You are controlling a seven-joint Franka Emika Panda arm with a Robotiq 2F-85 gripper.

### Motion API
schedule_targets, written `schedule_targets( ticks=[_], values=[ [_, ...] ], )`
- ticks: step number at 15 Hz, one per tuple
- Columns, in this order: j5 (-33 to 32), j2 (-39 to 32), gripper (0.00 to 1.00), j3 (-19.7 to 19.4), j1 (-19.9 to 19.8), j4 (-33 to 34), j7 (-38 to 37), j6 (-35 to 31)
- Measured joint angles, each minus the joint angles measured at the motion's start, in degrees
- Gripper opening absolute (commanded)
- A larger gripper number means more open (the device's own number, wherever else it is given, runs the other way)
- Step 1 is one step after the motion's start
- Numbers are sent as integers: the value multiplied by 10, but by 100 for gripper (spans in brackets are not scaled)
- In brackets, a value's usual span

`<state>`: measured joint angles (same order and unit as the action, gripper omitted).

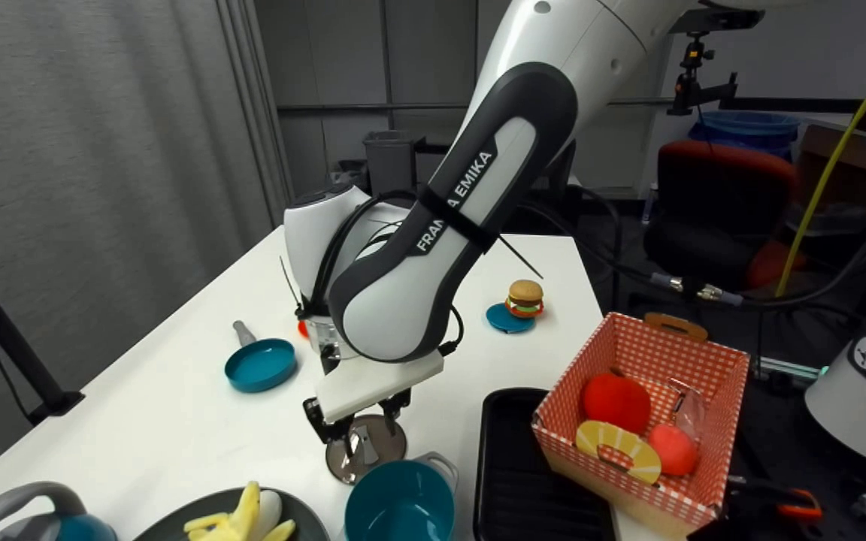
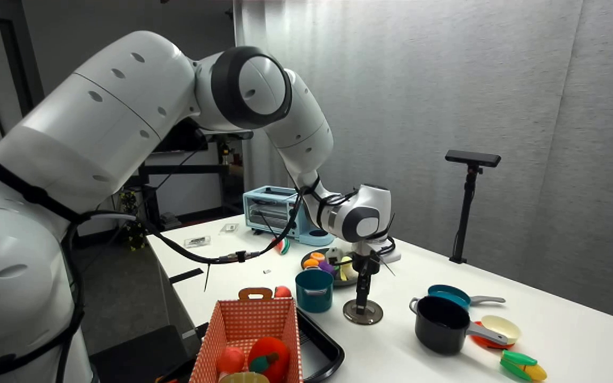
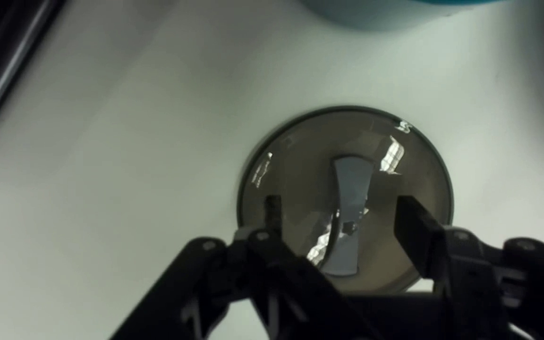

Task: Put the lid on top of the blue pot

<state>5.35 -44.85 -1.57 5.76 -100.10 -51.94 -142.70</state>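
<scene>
A white bench [image 1: 177,421] is carrying a lid [image 3: 350,196] beside a blue pot [image 2: 314,302], a black tray [image 1: 538,481] near its robot-side edge, a teal pan [image 1: 260,366] towards the opposite edge.

In the wrist view the lid [image 3: 310,189] is a dark-edged, smoky brown, its handle [image 3: 351,203] blue-grey, and the gripper [image 3: 339,212] black. In both exterior views the pot [image 2: 314,301] at six o'clock is teal. In an exterior view the basket [image 1: 726,421] at four o'clock has red-and-white checks, and the pan [image 1: 260,367] at eight o'clock is teal. In an exterior view the table [image 2: 386,354] is white, the saucepan [image 2: 439,332] between four and five o'clock black, the toaster oven [image 2: 280,207] at eight o'clock pale blue.
</scene>
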Motion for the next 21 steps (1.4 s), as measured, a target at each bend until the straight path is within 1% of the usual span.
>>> schedule_targets(
  ticks=[3,4,5,6,7,21],
  values=[
    [0,-1,11,0,0,1,0,0],
    [0,-2,5,-1,0,2,0,0],
    [0,-2,0,-1,0,2,0,0],
    [0,-2,0,-1,0,3,1,0],
    [0,-2,4,-2,0,4,1,1],
    [0,4,4,-6,6,12,1,18]
  ],
)
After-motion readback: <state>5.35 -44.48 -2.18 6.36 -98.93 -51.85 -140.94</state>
